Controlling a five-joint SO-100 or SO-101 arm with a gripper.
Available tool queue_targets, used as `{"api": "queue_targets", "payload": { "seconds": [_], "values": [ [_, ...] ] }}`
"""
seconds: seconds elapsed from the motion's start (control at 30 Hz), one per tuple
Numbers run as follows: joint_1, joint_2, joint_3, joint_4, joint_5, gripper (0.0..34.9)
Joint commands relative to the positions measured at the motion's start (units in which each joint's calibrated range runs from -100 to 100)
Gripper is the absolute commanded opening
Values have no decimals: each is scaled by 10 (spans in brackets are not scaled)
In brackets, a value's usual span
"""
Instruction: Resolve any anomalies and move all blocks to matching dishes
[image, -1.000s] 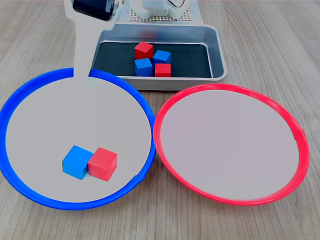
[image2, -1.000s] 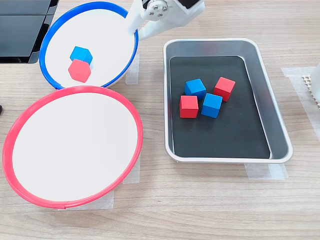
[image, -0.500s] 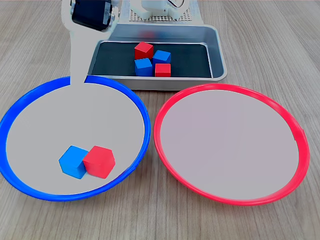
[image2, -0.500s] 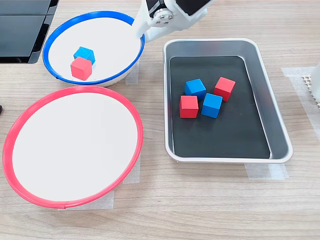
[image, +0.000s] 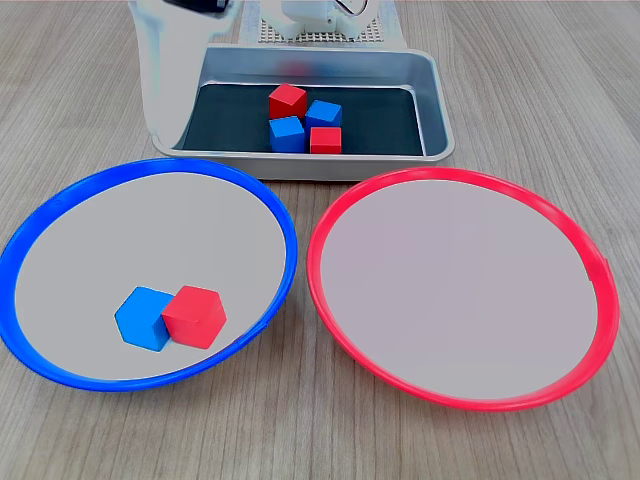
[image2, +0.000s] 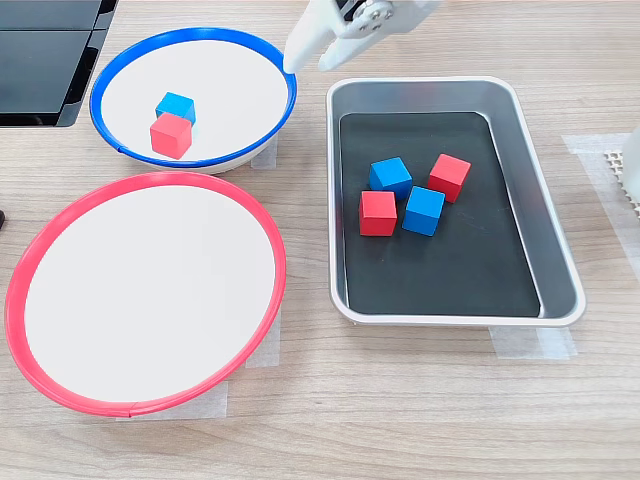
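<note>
In the first exterior view, a blue-rimmed dish (image: 262, 200) is seen on the first exterior view's left, and a red-rimmed dish (image: 560, 235) on its right. The two dishes almost touch. Inside the blue-rimmed dish, a blue block (image: 143, 318) and a red block (image: 195, 316) are pressed side by side. Behind the dishes, a grey metal tray (image: 437, 105) is seen on the wooden table (image: 540, 80). Four blocks are bunched in the tray: two red and two blue. The white gripper (image: 165, 90) is seen at the top left, above the tray's corner. Nothing is held by it that can be seen, but it cannot be told if its jaws are apart or closed.

In the second exterior view, the blue-rimmed dish (image2: 270, 70) is at the top left and looks tipped a little. The red-rimmed dish (image2: 262, 232) lies below it, with nothing in it. The tray (image2: 555, 250) is on the second exterior view's right. The gripper (image2: 318, 40) is seen between the blue-rimmed dish and the tray.
</note>
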Motion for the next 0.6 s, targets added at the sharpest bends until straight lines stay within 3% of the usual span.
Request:
{"api": "queue_targets", "payload": {
  "seconds": [0.0, 0.13, 0.23, 0.4, 0.57],
  "values": [
    [-14, -58, -85, 111, -10, 99],
    [-63, -4, -163, 107, -85, 69],
    [-96, 97, -235, 90, -141, 76],
    [-117, 255, -373, 90, -201, 144],
    [-117, 344, -479, 126, -255, 171]
  ]
}}
